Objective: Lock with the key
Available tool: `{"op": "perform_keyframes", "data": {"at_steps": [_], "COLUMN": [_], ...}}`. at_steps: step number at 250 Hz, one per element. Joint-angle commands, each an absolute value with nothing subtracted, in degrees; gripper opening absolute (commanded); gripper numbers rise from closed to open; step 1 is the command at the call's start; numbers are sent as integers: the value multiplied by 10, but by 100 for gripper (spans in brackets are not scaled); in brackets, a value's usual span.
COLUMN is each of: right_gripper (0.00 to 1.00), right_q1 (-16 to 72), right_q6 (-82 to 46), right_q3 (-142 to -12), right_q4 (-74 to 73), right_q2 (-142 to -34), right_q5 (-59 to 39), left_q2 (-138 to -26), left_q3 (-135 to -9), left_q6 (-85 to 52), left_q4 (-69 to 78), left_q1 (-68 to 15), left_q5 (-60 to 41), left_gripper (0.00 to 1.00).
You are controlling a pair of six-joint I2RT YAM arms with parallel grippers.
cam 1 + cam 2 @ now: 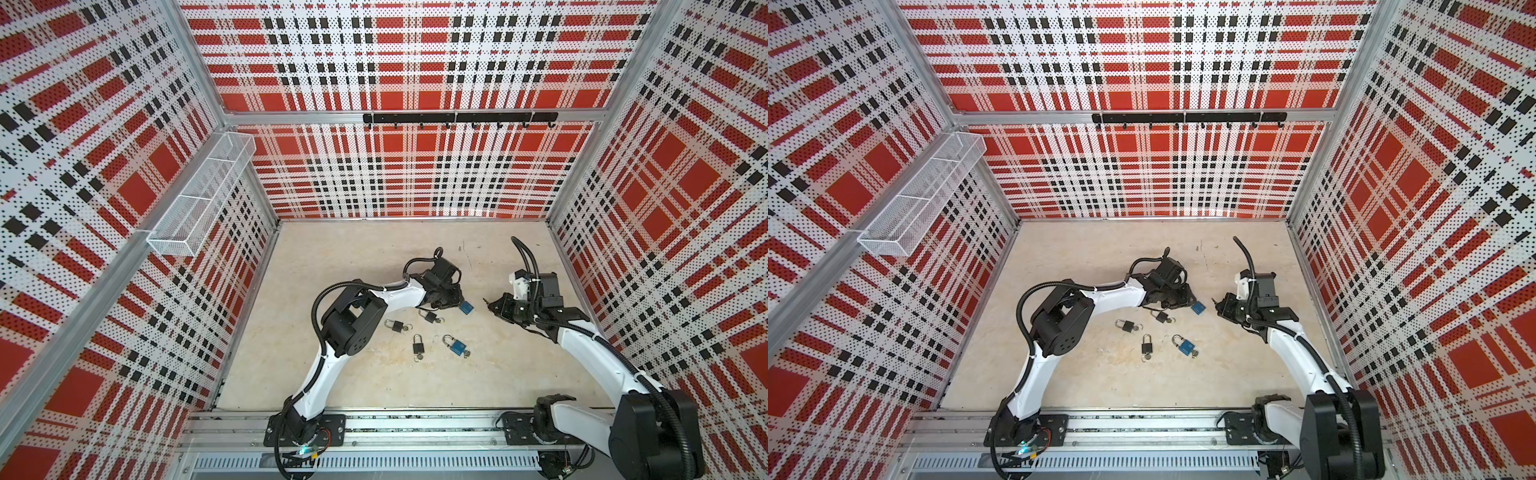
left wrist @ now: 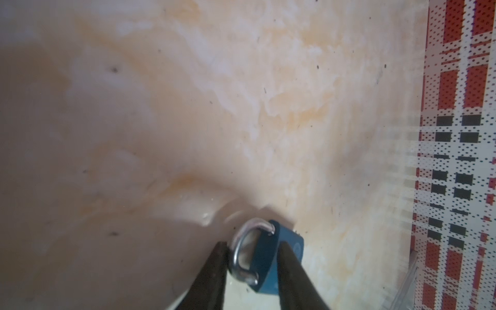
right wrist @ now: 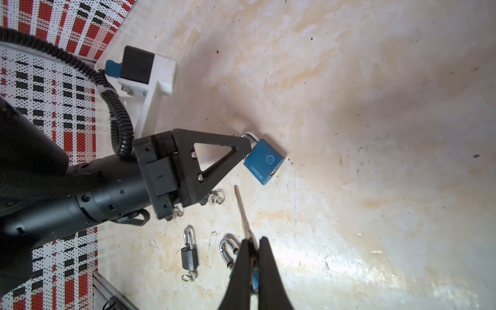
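Where the right pincer (image 3: 252,243) comes to its tips, the jaws are pressed together on the key (image 3: 241,212), whose thin brownish blade sticks out ahead of them. The blade's tip is near the blue padlock (image 3: 264,161) but clear of it, with bare tabletop (image 3: 375,134) showing between. The left pincer (image 2: 251,243) has this padlock between its fingers (image 2: 212,276). Its jaws stand partly apart, one finger beside the silver shackle and the other against the blue body. Whether they press on the lock or only flank it I cannot tell. The lock's keyhole end is turned away from the left pincer, and in the left wrist view both legs of the shackle appear to meet the body.

In both top views the two pincers face each other near the middle of the tabletop. The left one is right at the blue padlock, and the right one is a little apart from it with the key leading.

Nearer the arm bases lie a second blue padlock (image 1: 456,345), with a ring at its foot, and three dark padlocks (image 1: 417,345), all flat and apart from one another. A wire basket (image 1: 199,195) hangs on the left wall and a black hook rail (image 1: 459,118) on the back wall.
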State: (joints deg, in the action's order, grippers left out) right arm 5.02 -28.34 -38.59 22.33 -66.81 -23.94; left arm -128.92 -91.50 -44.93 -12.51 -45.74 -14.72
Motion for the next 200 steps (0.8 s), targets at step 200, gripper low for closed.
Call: {"op": "perform_keyframes", "data": {"at_steps": [200], "right_gripper": [0], "right_q1": [102], "right_q6": [-234], "right_q3": [-496], "right_q4": [136], "right_q2": [-921], "right_q5": [-194], "left_q2": [-1035], "left_q3": [-718], "left_q6": [-464], "left_q4": [-65], "left_q1": [-405], "left_q5": [-90], "left_gripper": [38]}}
